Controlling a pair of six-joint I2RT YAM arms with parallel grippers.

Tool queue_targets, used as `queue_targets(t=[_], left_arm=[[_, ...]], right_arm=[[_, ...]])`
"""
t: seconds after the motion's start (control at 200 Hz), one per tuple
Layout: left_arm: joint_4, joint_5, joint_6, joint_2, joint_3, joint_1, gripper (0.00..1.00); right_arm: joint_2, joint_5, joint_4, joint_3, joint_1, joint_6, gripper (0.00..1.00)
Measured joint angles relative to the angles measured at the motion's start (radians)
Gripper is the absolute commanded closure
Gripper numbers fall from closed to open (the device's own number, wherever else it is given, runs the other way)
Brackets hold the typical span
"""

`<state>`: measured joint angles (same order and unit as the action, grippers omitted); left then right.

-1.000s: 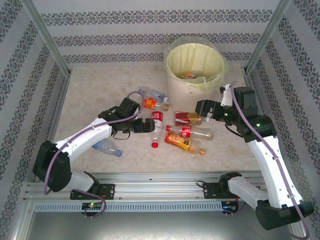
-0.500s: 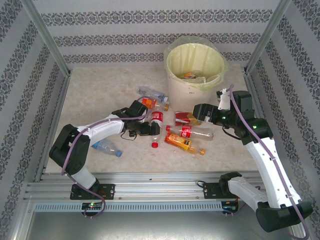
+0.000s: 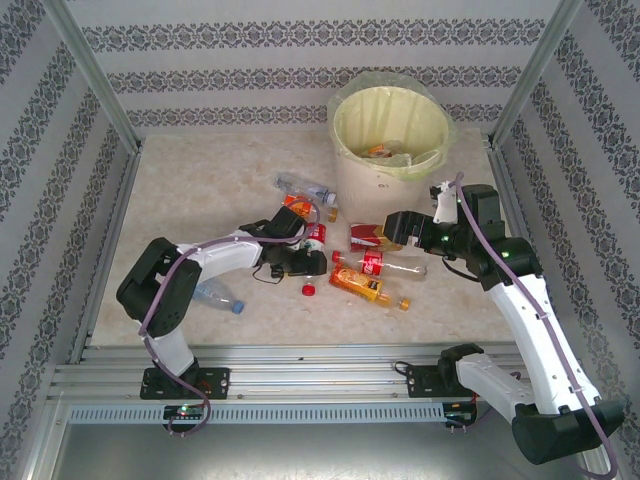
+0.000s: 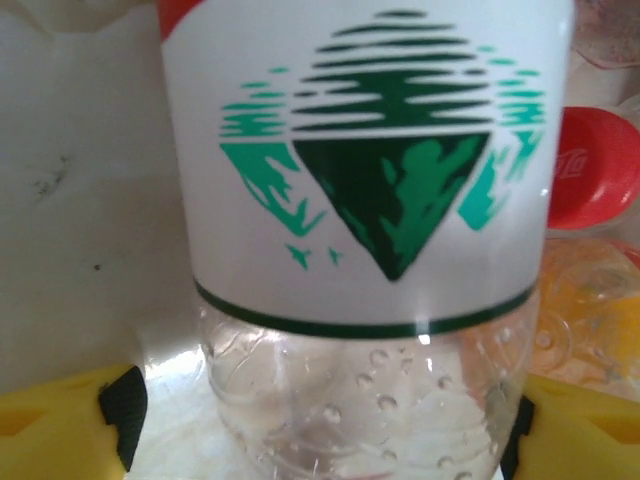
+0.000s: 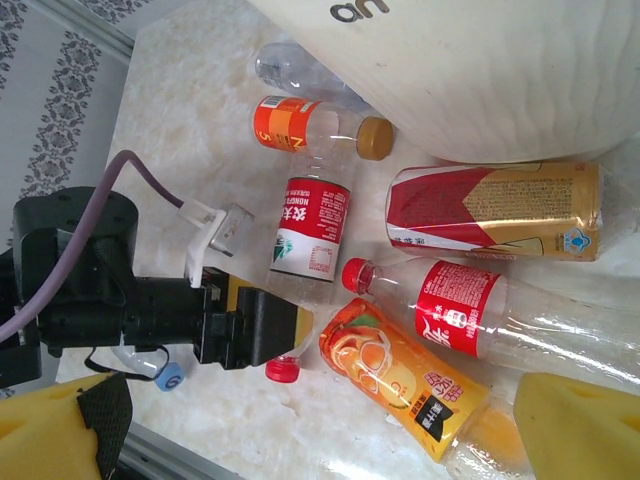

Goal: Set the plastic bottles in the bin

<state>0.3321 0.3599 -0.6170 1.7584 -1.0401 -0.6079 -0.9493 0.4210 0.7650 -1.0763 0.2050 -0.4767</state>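
Note:
A clear plastic bottle with a red-and-white label (image 3: pixel 315 240) (image 4: pixel 370 200) (image 5: pixel 312 228) lies on the table. My left gripper (image 3: pixel 311 262) (image 4: pixel 320 420) (image 5: pixel 262 330) straddles its clear neck end, open, with a gap still showing at one yellow finger (image 4: pixel 60 425). My right gripper (image 3: pixel 402 228) (image 5: pixel 320 440) hangs open above the cluster with nothing in it. Under it lie a red-and-gold bottle (image 3: pixel 372 236) (image 5: pixel 495 210), a red-labelled bottle (image 3: pixel 382 264) (image 5: pixel 470 310) and an orange bottle (image 3: pixel 362 285) (image 5: pixel 400 375). The cream bin (image 3: pixel 362 188) (image 5: pixel 480 70) stands just behind.
Near the bin's left foot lie an orange-labelled bottle with a brown cap (image 3: pixel 305 207) (image 5: pixel 310 128) and a clear bottle (image 3: pixel 300 187). A blue-capped bottle (image 3: pixel 215 295) lies beside my left arm. Patterned walls and metal posts fence the table.
My left arm has reached right and lowered its jaws around the red-and-white bottle, and they have begun to narrow. My right gripper has drifted slightly left over the cluster, still open.

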Motion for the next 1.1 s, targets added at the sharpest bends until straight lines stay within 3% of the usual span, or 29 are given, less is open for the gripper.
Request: queue_targets(t=[0.405, 0.724, 1.099], left_arm=[[-0.026, 0.004, -0.014, 0.014, -0.013, -0.001, 0.42], [-0.027, 0.015, -0.008, -0.161, 0.037, -0.001, 0.42], [-0.071, 0.181, 0.018, -0.437, 0.116, -0.002, 0.43]], right_arm=[[0.007, 0.014, -0.007, 0.015, 0.0, 0.0, 0.02], [0.004, 0.07, -0.077, 0.051, 0.067, -0.057, 0.03], [-0.127, 0.097, -0.378, 0.121, 0.28, -0.274, 0.06]])
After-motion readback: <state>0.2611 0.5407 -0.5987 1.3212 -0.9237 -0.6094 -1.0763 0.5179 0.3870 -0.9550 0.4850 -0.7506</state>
